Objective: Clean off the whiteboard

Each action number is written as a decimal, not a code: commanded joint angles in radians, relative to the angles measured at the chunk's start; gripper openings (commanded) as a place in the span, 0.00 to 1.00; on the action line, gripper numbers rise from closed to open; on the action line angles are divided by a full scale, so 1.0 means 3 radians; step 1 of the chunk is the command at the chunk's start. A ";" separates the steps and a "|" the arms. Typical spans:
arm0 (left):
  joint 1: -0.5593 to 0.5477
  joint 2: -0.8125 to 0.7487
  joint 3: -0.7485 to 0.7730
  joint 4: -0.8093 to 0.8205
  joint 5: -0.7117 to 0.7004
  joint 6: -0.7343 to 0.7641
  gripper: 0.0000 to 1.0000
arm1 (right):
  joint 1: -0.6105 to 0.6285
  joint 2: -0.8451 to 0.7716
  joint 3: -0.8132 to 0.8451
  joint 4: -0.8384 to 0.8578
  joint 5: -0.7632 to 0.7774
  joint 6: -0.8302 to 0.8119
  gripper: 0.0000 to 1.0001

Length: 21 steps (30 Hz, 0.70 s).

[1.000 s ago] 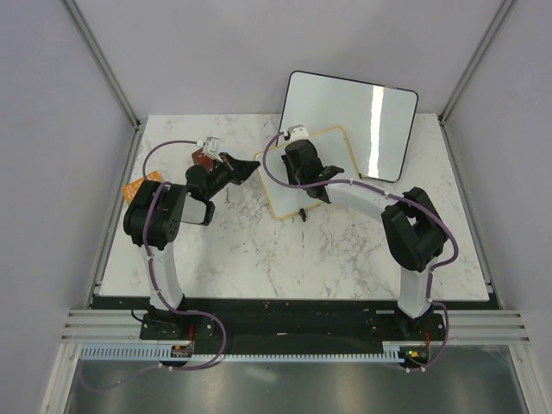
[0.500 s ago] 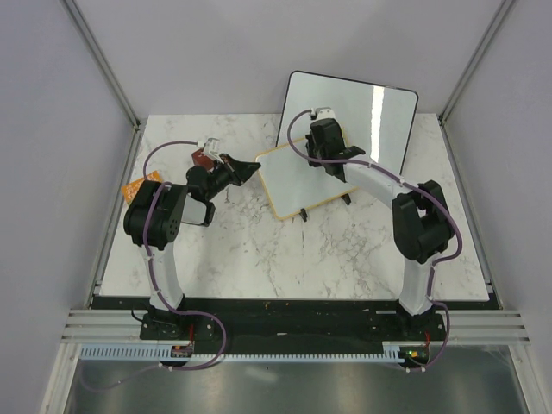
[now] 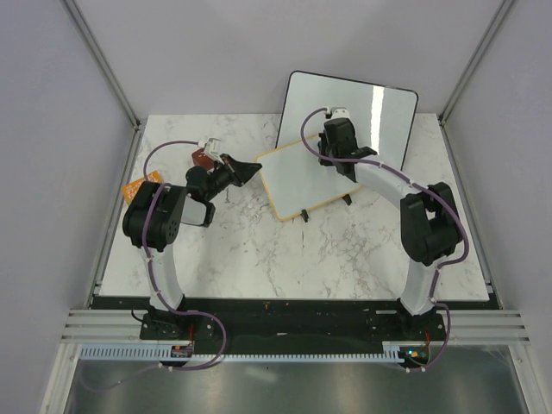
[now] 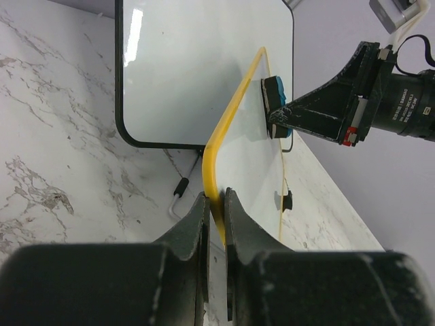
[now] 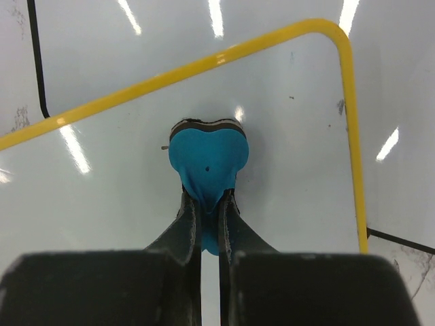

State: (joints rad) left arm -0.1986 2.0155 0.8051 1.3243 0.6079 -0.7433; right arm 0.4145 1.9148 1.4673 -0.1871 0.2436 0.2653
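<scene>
2 grippers busy | left gripper clenched on whiteboard frame edge | right gripper grasping blue eraser, pressed on whiteboard near its rounded corner

The white marble table carries the whiteboard, a black-framed board at its far edge and an orange object.

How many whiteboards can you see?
2. The small yellow-framed whiteboard is in the middle; the bigger black-framed board is behind it, at the back. None seems hidden.
</scene>
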 commanded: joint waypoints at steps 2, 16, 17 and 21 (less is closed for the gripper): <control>-0.0034 -0.0158 -0.0112 0.0469 0.0259 0.0161 0.02 | -0.0073 -0.0108 -0.0462 -0.0256 0.0068 0.0046 0.00; -0.0034 -0.0347 -0.0357 0.0597 0.0198 0.0223 0.69 | -0.0001 -0.0431 -0.1153 -0.0128 0.0088 0.0097 0.00; -0.0028 -0.0368 -0.0388 0.0637 0.0193 0.0233 0.71 | 0.0009 -0.0471 -0.1158 -0.0123 0.0093 0.0113 0.00; -0.0023 -0.0566 -0.0643 0.0770 0.0081 0.0314 0.80 | 0.0050 -0.0660 -0.1265 0.0020 -0.0019 0.0108 0.00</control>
State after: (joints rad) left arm -0.2054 1.9305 0.6720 1.3155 0.6491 -0.7090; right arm 0.4129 1.7596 1.1435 -0.1295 0.2737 0.2924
